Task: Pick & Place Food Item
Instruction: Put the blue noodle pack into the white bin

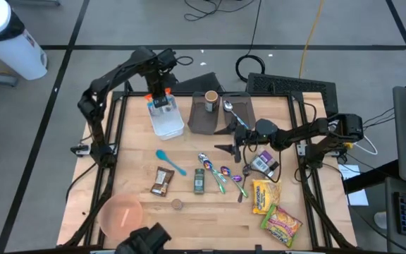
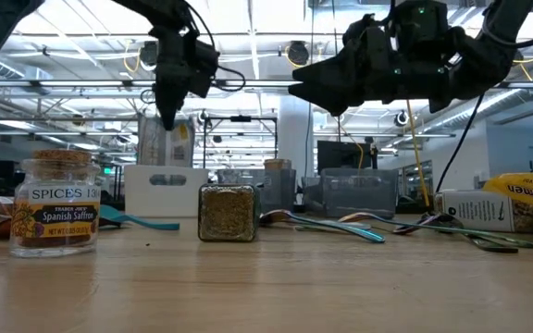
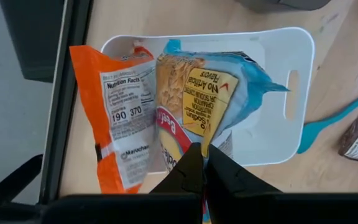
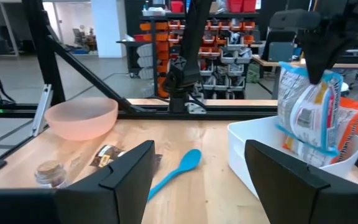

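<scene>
A blue-and-yellow ramen packet (image 3: 191,93) hangs upright from my left gripper (image 3: 204,163), which is shut on it above the white bin (image 3: 291,43) at the table's far left. The right wrist view shows the packet (image 4: 306,112) with its lower end inside the bin (image 4: 247,149). An orange ramen packet (image 3: 117,112) stands on edge in the bin, leaning against its wall. My right gripper (image 4: 197,168) is open and held level above the table's middle (image 1: 230,148), pointing toward the bin and touching nothing. My left gripper pinches the blue-and-yellow packet's top edge (image 3: 205,140) between its two fingers, which come from above and point down. The packet hangs upright below the fingers. Its lower end (image 4: 294,146) is inside the bin; whether it rests on the bin's floor I cannot tell.
On the table's near half lie a teal spoon (image 1: 171,161), a snack bar (image 1: 163,181), two spice jars (image 1: 199,180) (image 1: 177,204), several spoons (image 1: 220,173) and two ramen packets (image 1: 265,196) (image 1: 282,224). A pink bowl (image 1: 122,212) sits near left. A dark tray with a cup (image 1: 212,99) is at the far middle.
</scene>
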Controlling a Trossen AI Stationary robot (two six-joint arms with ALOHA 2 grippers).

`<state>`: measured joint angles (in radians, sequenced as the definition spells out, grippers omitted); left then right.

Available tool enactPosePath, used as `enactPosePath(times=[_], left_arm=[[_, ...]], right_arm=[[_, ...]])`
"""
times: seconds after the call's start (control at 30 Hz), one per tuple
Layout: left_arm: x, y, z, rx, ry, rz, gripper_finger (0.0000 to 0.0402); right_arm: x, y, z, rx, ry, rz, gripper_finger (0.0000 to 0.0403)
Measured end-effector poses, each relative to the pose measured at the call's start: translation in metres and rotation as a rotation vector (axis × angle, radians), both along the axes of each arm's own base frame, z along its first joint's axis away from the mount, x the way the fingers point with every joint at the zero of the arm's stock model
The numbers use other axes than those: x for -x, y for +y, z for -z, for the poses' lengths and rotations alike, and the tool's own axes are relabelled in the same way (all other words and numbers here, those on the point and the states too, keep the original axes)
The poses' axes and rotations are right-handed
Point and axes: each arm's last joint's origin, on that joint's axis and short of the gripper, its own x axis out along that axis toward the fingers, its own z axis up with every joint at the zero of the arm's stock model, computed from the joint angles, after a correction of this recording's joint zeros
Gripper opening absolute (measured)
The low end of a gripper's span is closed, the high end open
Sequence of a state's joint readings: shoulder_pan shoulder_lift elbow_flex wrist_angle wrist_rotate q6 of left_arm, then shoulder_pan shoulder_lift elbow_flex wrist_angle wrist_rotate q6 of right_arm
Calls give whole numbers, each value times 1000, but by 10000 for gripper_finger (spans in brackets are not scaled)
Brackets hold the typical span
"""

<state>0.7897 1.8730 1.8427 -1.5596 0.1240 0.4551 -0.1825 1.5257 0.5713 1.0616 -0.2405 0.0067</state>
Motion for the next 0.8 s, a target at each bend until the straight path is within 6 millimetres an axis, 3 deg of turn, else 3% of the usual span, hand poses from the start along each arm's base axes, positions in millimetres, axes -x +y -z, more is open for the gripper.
enactPosePath(times=[0.8], left_arm=[[2,37,42,120,-11,27,1]], right_arm=[[1,-3,-3,-3,-26,14,242]])
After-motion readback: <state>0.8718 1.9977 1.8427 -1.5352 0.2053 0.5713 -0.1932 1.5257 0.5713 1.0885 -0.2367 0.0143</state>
